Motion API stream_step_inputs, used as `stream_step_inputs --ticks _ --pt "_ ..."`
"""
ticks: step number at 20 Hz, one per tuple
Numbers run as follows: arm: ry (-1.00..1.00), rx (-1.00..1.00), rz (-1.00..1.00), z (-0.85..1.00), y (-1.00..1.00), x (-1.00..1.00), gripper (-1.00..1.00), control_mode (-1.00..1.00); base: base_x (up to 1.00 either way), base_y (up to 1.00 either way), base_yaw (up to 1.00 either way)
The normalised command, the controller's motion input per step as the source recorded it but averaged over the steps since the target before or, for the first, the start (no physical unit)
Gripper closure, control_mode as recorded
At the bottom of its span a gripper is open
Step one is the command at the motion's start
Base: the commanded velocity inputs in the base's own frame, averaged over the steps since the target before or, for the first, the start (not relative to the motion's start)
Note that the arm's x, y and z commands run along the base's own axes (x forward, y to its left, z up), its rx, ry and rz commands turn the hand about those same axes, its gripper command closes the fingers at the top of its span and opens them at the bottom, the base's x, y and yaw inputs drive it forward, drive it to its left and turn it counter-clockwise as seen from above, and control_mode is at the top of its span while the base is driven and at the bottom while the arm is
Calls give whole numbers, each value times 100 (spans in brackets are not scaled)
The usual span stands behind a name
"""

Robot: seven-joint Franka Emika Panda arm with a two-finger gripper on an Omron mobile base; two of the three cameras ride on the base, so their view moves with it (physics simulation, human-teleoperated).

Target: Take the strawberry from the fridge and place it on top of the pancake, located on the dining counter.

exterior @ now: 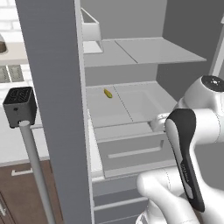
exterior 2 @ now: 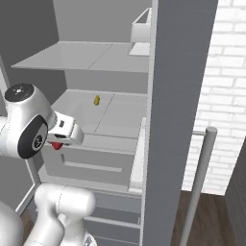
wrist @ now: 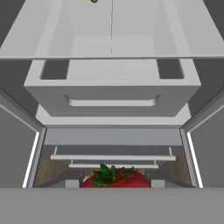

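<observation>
One strawberry (wrist: 114,177), one fridge (exterior 2: 175,96), one small yellow item (exterior: 107,93) on shelf beyond gripper (wrist: 114,183). Gripper partly closed, grasping strawberry between fingertips, in front of fridge drawer (wrist: 113,94). Doors stand open both sides; open room around gripper.

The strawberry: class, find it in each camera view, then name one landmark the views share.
Left base view: I cannot find it here.
Right base view: strawberry at left, just under the tool.
Hand view: bottom centre, between the finger tips.
Shared landmark: the small yellow item on the fridge shelf.
</observation>
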Motion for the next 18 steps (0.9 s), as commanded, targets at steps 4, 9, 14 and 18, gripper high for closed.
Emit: stream_step_inputs --ticks 4,9,14,18 --pt "0 0 0 0 0 -6 100 -100 0 0 0" --pt "0 0 0 0 0 -7 100 100 -43 0 0" --pt "0 0 0 0 0 0 100 100 -74 0 4" --pt "0 0 0 0 0 0 100 100 -100 0 18"
